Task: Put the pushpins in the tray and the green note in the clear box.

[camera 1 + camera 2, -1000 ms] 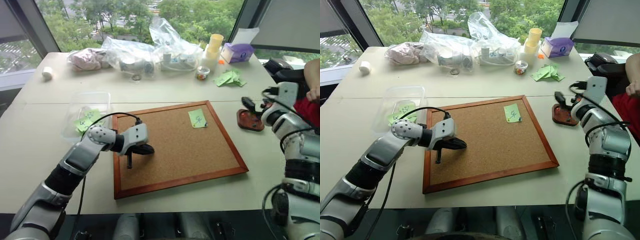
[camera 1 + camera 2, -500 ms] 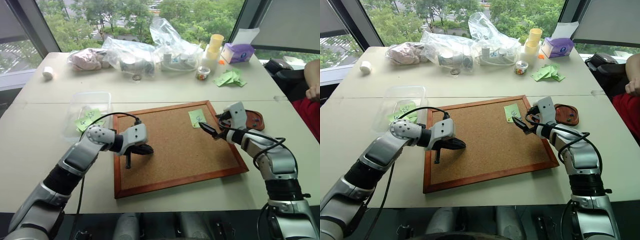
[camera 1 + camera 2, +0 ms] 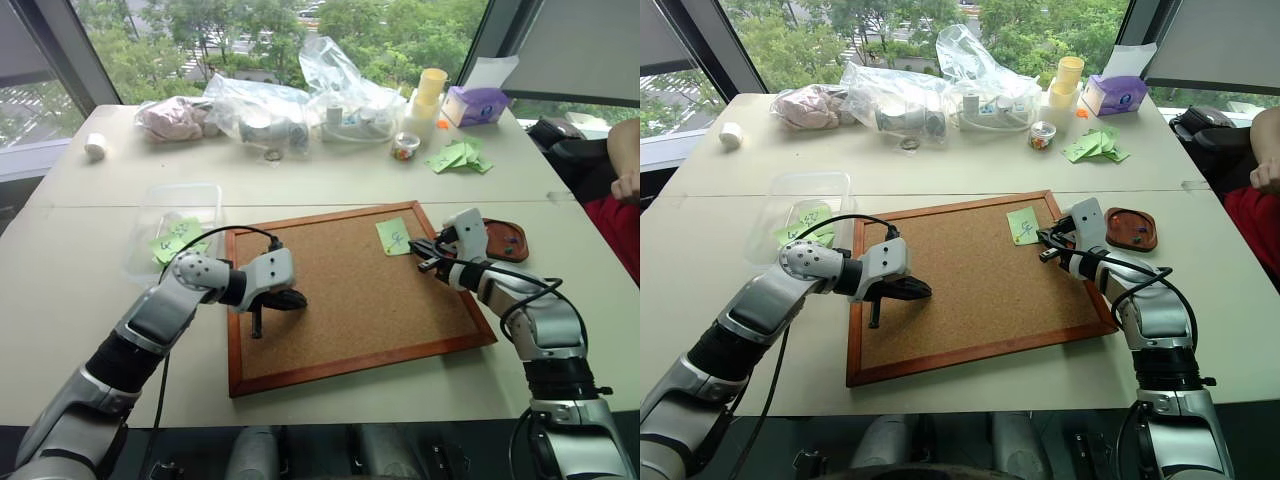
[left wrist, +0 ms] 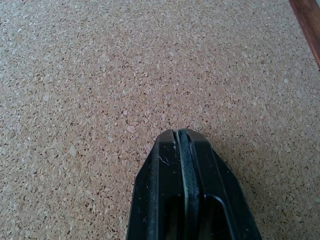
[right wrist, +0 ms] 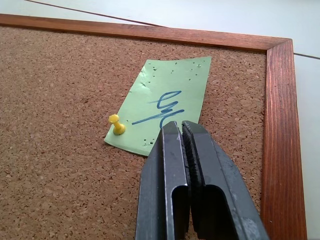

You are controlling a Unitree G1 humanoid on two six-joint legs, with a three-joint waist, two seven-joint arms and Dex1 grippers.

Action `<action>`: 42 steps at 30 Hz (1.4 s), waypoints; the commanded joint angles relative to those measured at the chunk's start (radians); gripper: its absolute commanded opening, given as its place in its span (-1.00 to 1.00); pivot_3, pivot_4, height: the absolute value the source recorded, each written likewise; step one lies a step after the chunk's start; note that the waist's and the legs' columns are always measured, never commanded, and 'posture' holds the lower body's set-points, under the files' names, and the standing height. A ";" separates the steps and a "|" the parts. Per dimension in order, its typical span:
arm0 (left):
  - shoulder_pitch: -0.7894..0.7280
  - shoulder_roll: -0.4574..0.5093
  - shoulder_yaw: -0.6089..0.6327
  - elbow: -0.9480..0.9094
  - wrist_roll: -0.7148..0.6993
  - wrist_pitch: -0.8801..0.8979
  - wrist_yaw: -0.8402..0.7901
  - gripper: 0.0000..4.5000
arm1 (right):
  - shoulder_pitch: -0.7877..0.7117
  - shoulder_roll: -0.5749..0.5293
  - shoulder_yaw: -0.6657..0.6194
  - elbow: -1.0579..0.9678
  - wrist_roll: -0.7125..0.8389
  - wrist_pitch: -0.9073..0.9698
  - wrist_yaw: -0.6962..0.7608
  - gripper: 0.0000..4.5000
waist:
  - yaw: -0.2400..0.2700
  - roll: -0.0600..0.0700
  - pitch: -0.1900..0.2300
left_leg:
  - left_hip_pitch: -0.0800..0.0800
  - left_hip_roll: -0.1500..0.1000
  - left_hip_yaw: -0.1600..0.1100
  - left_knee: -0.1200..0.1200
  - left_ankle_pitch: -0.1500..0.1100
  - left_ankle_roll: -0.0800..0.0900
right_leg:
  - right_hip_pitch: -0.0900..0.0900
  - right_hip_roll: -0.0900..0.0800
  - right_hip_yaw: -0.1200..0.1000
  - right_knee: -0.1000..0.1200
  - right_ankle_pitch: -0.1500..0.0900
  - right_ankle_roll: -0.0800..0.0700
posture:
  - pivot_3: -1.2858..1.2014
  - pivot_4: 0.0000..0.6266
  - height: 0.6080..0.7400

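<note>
On the cork board [image 3: 350, 290]: green note [image 5: 165, 111] held by a yellow pushpin [image 5: 117, 124].
Right gripper [image 5: 181, 131]: fingers together, empty, just beside the note.
Left gripper [image 4: 181, 137]: fingers together.
Risk: tugging the pinned note could tear it.

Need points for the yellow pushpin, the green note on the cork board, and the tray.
yellow pushpin [image 5: 117, 125]: right wrist view, on its head.
green note [image 5: 172, 82]: right wrist view, on bare paper above the writing.
tray [image 3: 1133, 239]: right eye view, on its near rim.
</note>
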 commanded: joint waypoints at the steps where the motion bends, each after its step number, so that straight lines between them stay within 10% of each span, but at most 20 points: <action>1: -0.004 0.004 0.016 -0.025 -0.007 -0.001 -0.002 -1.00 | -0.007 0.002 -0.029 -0.023 0.002 -0.006 -0.012 -0.98 | 0.000 0.000 0.000 | 0.000 0.000 0.000 0.000 0.000 0.000 | 0.000 0.000 0.000 0.000 0.000 0.000 | 0.03 -0.52 0.97; 34: 0.036 0.053 -0.066 0.026 0.110 -0.066 -0.035 -1.00 | 0.026 0.041 -0.154 -0.128 0.105 -0.075 -0.038 -0.98 | -0.004 0.000 -0.001 | 0.002 0.000 0.000 0.000 0.000 0.000 | 0.001 0.000 0.000 0.001 0.000 0.000 | 0.03 -0.52 0.97; 42: -0.014 0.028 0.012 0.020 0.036 -0.062 -0.039 -1.00 | -0.079 -0.048 -0.261 0.118 -0.016 -0.117 -0.224 -0.98 | -0.002 0.001 -0.002 | 0.001 0.000 0.000 0.000 0.000 0.000 | 0.001 0.000 0.000 0.000 0.000 0.000 | 0.03 -0.52 0.97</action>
